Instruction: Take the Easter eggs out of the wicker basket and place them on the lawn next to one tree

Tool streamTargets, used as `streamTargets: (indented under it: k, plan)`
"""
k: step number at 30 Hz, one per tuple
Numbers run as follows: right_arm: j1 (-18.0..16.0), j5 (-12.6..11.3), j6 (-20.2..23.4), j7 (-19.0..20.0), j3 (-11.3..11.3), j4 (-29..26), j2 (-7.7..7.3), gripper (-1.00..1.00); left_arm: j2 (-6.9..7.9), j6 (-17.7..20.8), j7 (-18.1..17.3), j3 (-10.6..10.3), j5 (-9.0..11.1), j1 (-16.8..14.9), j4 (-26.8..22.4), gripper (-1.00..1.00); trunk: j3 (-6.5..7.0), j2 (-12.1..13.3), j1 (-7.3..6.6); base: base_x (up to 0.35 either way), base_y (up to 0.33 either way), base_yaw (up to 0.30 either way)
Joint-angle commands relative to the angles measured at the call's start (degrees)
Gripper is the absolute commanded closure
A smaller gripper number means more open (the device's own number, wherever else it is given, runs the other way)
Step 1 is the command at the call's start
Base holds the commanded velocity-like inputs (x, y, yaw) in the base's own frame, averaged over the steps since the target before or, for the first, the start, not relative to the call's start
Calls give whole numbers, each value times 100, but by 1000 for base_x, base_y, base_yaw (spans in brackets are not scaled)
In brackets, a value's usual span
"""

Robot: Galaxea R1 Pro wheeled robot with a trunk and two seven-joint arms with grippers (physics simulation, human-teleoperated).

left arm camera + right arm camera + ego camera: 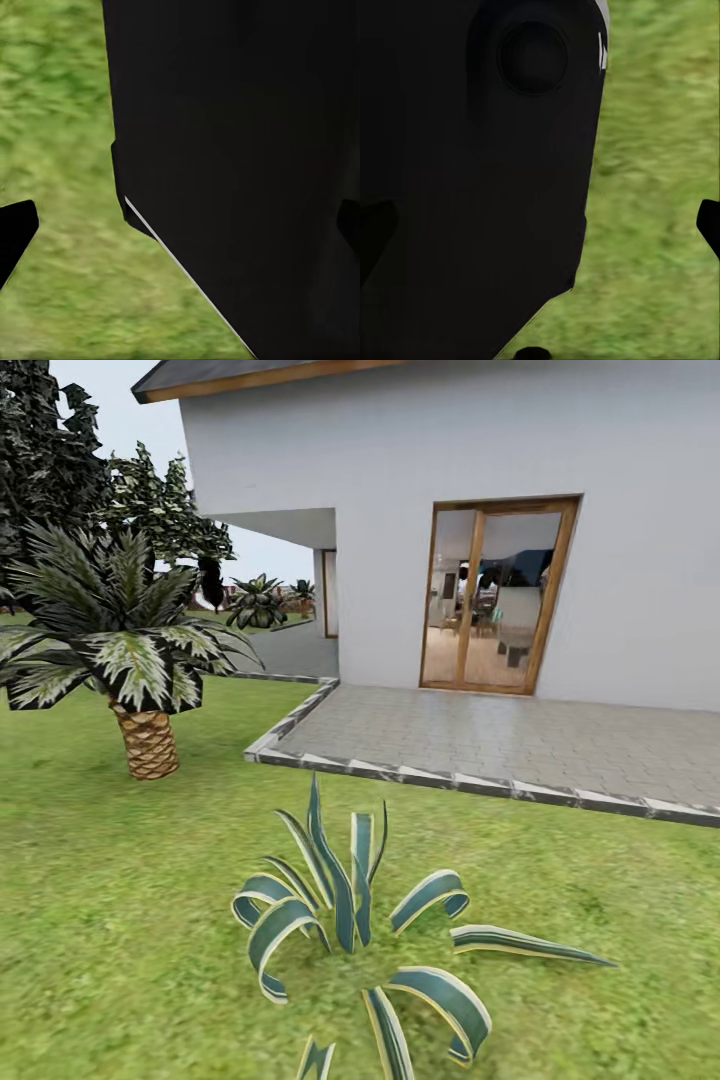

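Note:
The Easter eggs and the wicker basket are out of view. The lawn spreads across the foreground of the head view. A tree with a dark blocky crown stands at the far left, and a second one is just behind it. In the left wrist view my left gripper is open over grass, its fingertips at the frame's edges and a black part of the robot between them. My right gripper is likewise open over grass, one fingertip showing beside the black body.
A striped agave sits right in front of me on the grass. A short palm with a scaly trunk stands to the left. A paved patio with a stone kerb and the white house with a glass door lie ahead on the right.

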Motion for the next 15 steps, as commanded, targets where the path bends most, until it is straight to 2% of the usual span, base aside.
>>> streamTargets:
  k: [1,11,15]
  plan:
    - [-7,42,2,8,0,11,-2,-100,1,3,-21,3,-3,-1,-1,-100,-4,-2,0,0,337,0]
    - [-9,38,2,8,0,11,-2,-100,1,3,-21,3,-3,-1,-1,-100,-4,-2,0,0,337,-1]
    - [-6,27,2,14,0,11,3,-100,1,3,-21,3,-2,-1,-1,-100,-4,-2,0,0,337,-171]
